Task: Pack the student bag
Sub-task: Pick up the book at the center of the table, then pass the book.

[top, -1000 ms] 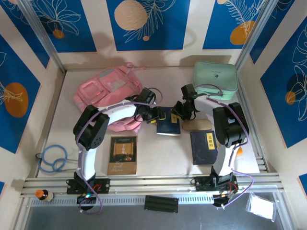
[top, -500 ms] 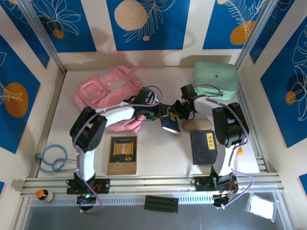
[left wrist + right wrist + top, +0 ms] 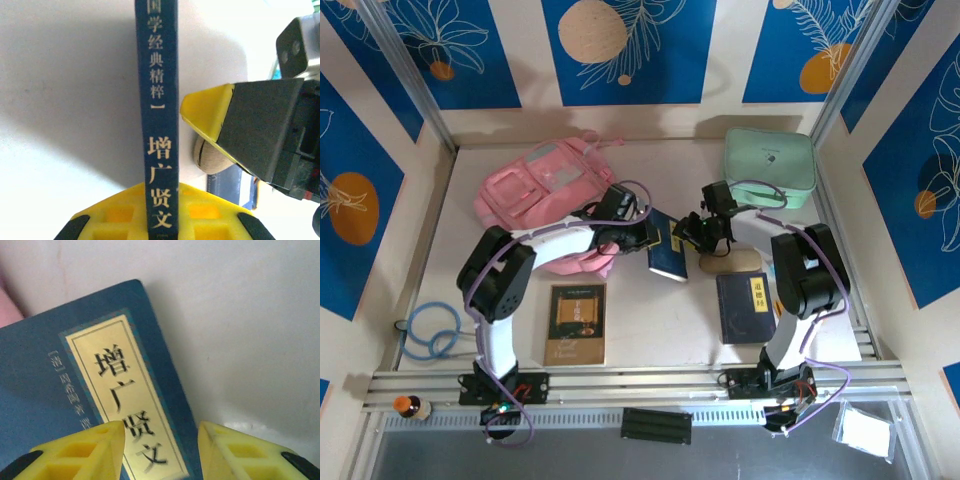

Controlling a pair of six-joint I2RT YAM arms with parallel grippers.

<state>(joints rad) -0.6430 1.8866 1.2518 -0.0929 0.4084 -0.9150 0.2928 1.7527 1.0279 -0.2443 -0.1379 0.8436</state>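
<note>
Pale, smooth tabletop [image 3: 660,325] sat inside a booth of cream walls hung with blue panels, each printed with white leaves and orange discs. Toward the far left slumped the student bag [image 3: 545,190], a large soft pink fabric backpack, puffy and creased, with a pale grey strip across its front pocket.

Just right of the bag, the left gripper [image 3: 651,240] was clamped on a slim dark blue book [image 3: 669,258]. Its hard yellow plastic fingers [image 3: 200,215] pressed either side of the spine, which carried gold Chinese characters. The book was held tilted on edge, and I could not tell whether it touched the table.

The right gripper [image 3: 161,440] faced it from the other side, jaws parted and gripping nothing, over the book's matte cover and gold title label.

Close by lay a smooth tan oval [image 3: 732,262], shaped like a pebble. A second navy book [image 3: 745,308] lay flat nearer the right arm's base. A mint green case [image 3: 769,165], rigid and round-cornered, sat in the far right corner. A thin brown book [image 3: 576,322] lay flat by the left arm, and a looped light blue cable [image 3: 430,330] rested at the left edge.
</note>
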